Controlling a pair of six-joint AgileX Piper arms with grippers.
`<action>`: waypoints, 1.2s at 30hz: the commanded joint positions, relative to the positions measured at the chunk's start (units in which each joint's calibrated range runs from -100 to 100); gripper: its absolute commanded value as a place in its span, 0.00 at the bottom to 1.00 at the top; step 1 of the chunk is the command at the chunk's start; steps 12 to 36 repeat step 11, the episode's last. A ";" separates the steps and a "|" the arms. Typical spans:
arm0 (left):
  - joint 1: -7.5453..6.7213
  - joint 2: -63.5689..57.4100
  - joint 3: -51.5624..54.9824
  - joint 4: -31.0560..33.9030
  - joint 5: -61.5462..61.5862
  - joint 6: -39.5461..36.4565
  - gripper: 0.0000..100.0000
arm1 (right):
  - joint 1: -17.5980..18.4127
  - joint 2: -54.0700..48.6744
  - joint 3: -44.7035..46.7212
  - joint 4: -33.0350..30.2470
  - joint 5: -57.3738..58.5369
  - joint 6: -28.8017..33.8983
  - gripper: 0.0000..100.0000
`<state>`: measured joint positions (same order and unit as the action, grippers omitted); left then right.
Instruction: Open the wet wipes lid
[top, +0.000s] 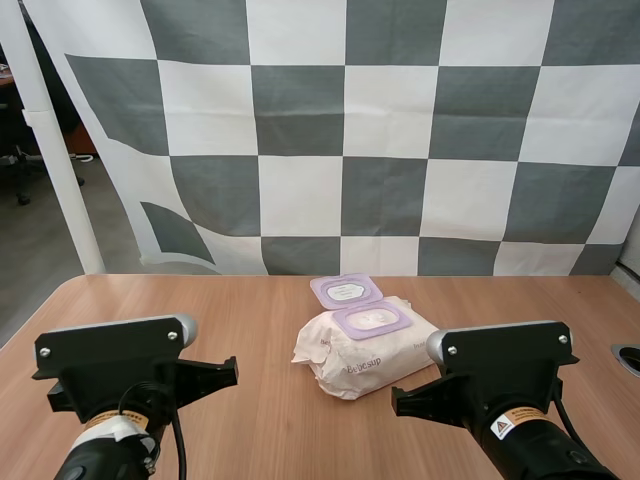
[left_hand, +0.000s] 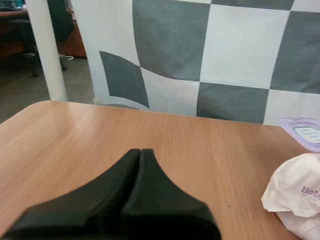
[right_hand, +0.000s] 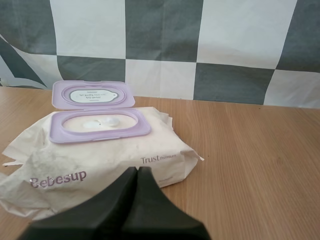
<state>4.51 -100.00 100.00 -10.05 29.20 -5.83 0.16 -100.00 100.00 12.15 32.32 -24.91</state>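
The pack of wet wipes (top: 365, 345), its lid (top: 346, 290) lying flipped open behind, is blocking the way just ahead of the right tool (right_hand: 138, 169). Bare surface (top: 200, 310) is stretching open ahead of the left tool (left_hand: 140, 150) and on both sides of the pack.

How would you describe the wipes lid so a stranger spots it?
On the brown wooden table lies a crumpled cream pack of wet wipes. Its lilac plastic lid lies flipped open behind the lilac frame; only the lid bears a white label.
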 joint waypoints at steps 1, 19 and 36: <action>-2.66 0.00 0.00 0.04 0.08 -0.04 0.00 | 0.05 0.00 0.00 0.02 0.06 -0.04 0.00; -3.29 0.00 0.00 0.04 0.08 -0.04 0.00 | 0.05 0.00 0.00 0.02 0.06 -0.04 0.00; -3.29 0.00 0.00 0.04 0.08 -0.04 0.00 | 0.05 0.00 0.00 0.02 0.06 -0.04 0.00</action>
